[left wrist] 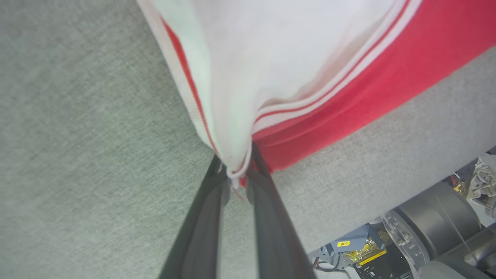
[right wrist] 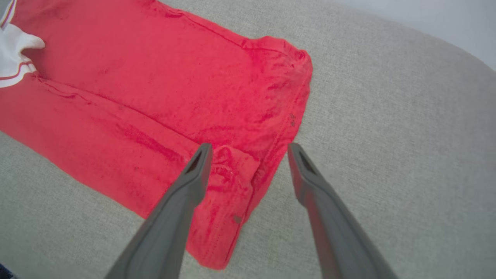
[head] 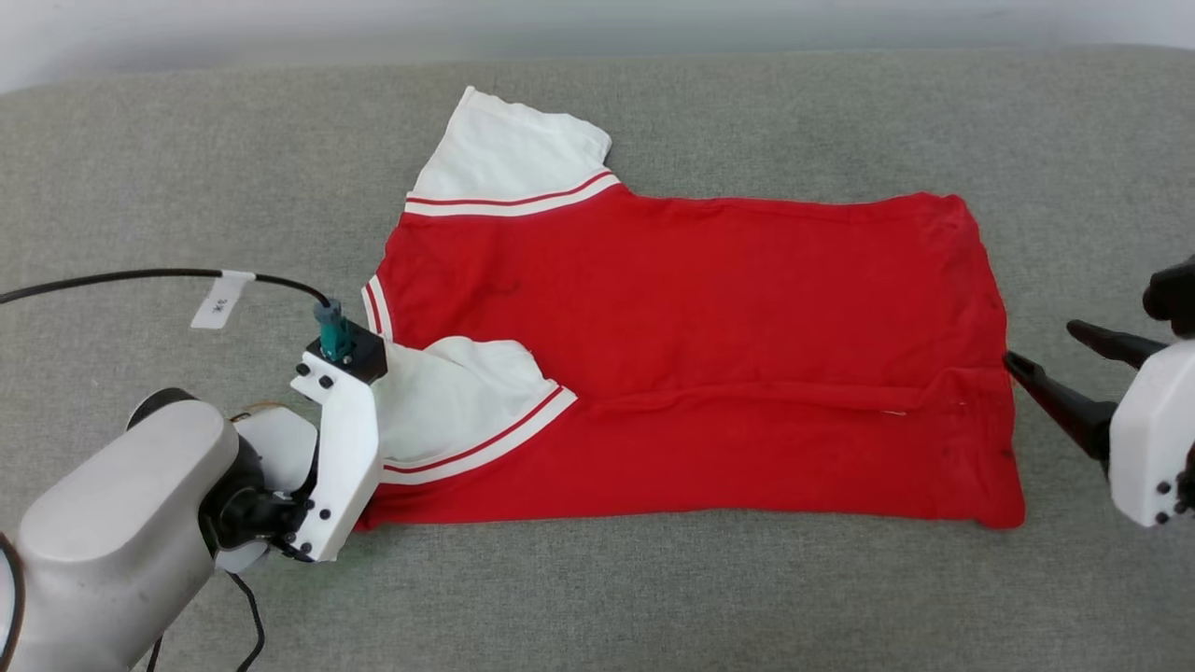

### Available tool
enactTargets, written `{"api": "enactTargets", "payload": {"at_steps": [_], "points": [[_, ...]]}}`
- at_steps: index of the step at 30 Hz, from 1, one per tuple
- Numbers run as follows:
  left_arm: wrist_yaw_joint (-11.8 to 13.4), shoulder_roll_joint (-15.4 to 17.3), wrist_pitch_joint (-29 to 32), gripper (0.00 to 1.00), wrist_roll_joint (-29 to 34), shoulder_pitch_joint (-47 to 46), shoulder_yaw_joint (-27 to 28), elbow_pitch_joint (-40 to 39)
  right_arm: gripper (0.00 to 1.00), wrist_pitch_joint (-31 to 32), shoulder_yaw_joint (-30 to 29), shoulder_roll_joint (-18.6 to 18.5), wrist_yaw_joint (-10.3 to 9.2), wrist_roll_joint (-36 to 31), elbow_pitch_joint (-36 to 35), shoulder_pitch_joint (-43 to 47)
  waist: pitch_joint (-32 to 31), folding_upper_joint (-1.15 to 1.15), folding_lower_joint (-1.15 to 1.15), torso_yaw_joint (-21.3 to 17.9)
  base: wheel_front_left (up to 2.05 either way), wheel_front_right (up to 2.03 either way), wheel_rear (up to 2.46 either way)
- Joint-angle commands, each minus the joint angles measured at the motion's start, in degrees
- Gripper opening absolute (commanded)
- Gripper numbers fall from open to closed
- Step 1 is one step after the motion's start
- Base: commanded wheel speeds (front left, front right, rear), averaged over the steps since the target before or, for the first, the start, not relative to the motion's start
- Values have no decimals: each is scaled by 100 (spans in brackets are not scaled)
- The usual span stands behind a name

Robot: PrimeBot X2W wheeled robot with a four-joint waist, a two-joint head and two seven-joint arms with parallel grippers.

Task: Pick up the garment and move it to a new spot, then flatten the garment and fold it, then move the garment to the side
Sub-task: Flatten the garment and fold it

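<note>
Grey fabric-covered surface (head: pixel 187 140), a flat table: left pincer (left wrist: pixel 236 170) pinches the garment (head: pixel 691 355) by its sleeve (head: pixel 448 392); right pincer (right wrist: pixel 250 149), wide, should grip the hem (right wrist: pixel 298 104), then pull taut.

Setting: robotics lab or test room. Evidence: grey woven-fabric tabletop (head: pixel 653 597); plain pale wall (head: pixel 597 23) behind; grey machine housing (left wrist: pixel 430 221), wiring (left wrist: pixel 319 265), yellow label (left wrist: pixel 343 243) below its edge.

Grey fabric surface (head: pixel 747 597), flat w/ fine weave; pale wall (head: pixel 280 28) behind, along far edge.
</note>
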Motion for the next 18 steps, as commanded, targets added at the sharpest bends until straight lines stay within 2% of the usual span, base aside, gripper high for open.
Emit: {"api": "enactTargets", "payload": {"at_steps": [1, 7, 9, 14, 18], "points": [[-34, -17, -31, 0, 29, 27, -81, -28, 100, 183, 25, -109, -7, 71, -11, -159, -63, 0, 0, -3, 0, 0, 0], [-68, 131, -134, 0, -12, -177, -123, -300, 100, 1694, 486, -705, -7, 524, 33, -687, -134, 0, 0, 39, 0, 0, 0], [-69, 153, -145, 0, -28, -201, -146, -374, 100, 2164, 627, -804, -7, 692, 117, -856, -120, 0, 0, 62, 0, 0, 0], [-73, 188, -187, 0, -33, -336, -201, -512, 100, 3011, 807, -703, -6, 971, 489, -989, -21, 0, 0, 140, 0, 0, 0], [-76, 181, -223, 0, -6, -428, -281, -612, 100, 3227, 899, -404, -6, 984, 829, -836, 83, 0, 0, 215, 0, 0, 0]]}}
